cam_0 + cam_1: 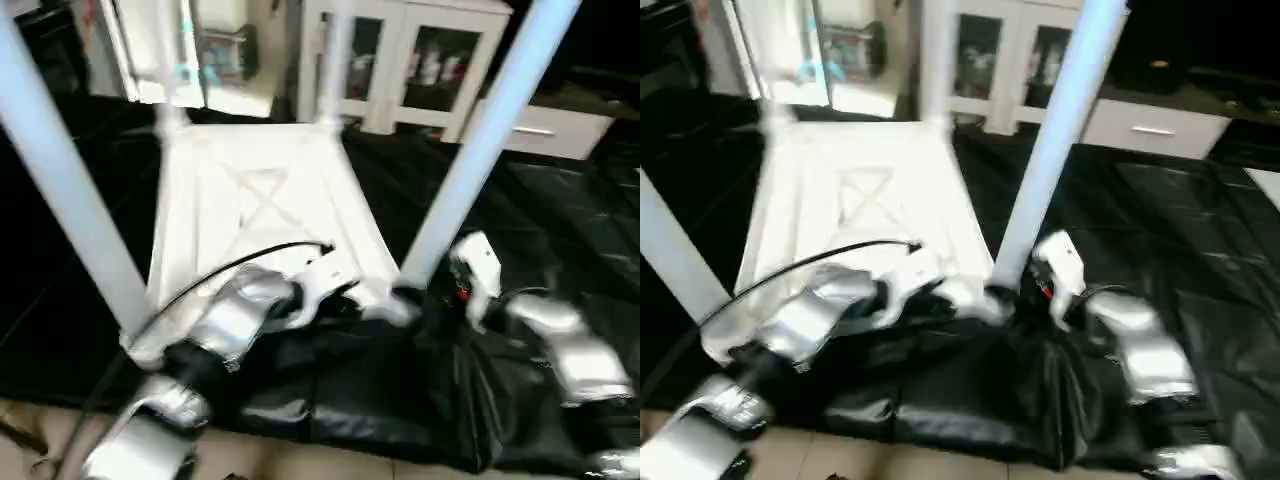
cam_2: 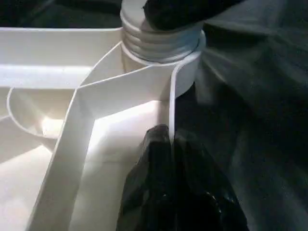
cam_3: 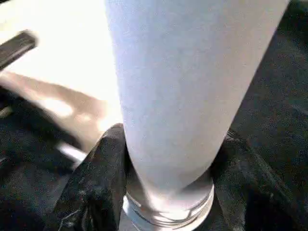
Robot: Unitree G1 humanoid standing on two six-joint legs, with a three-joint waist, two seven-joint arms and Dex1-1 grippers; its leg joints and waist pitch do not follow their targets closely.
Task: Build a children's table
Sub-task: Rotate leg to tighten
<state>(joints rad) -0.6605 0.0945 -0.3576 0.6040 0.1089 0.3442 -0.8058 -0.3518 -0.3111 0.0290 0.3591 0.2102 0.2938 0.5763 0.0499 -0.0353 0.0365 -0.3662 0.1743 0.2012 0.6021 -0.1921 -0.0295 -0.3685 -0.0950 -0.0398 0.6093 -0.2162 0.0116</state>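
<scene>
With my left gripper (image 2: pixel 171 144) pinched on the rim of the upturned table top (image 1: pixel 262 200) lying on the black sheet (image 1: pixel 540 210), my right gripper (image 3: pixel 168 168) clasps the near-right leg (image 1: pixel 480 140) low; twist squarely, keeping it upright in the corner socket (image 2: pixel 159 48).

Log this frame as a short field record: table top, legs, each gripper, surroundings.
table top: white top lies underside up on black sheeting, X-ribs showing
legs: four legs stand in the corner sockets; near right leg has threads visible at its base
left gripper: shut on the top's rim beside that socket
right gripper: fingers on either side of the near right leg's base
background: white glass-door cabinet
</scene>
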